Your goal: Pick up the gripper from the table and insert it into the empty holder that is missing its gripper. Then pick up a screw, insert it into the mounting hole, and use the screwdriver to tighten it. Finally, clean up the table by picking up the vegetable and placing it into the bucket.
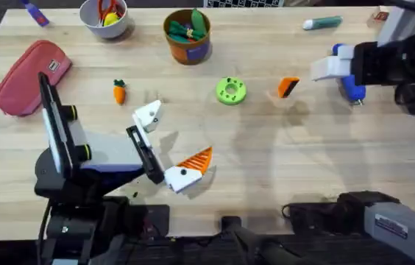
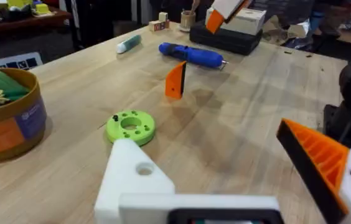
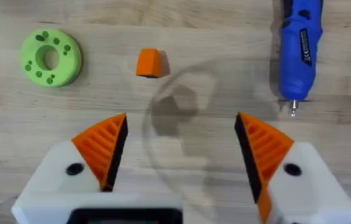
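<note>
The small orange gripper (image 1: pixel 288 87) (image 2: pixel 175 79) (image 3: pixel 149 63) stands on the table (image 1: pixel 266 162), right of centre. My left gripper (image 1: pixel 172 141) (image 2: pixel 225 174) is open near the front. One of its fingers is the bare white holder (image 1: pixel 149 114) (image 2: pixel 135 180), the other carries an orange tip (image 1: pixel 196 160). My right gripper (image 1: pixel 327 68) (image 3: pixel 182 149) hangs open just right of the orange piece, nothing between its pads. The blue screwdriver (image 1: pixel 352 87) (image 3: pixel 301 43) lies under the right arm. A dark screw sits on a green ring (image 1: pixel 230 90) (image 3: pixel 51 57). The toy carrot (image 1: pixel 119 91) lies at left. The bucket (image 1: pixel 188 35) (image 2: pixel 7 115) stands at the back.
A white bowl (image 1: pixel 104 16) stands at the back left, a red pouch (image 1: pixel 31 73) lies at the left edge, and a teal marker (image 1: pixel 321 23) lies at the back right. Bare wood stretches across the front right of the table.
</note>
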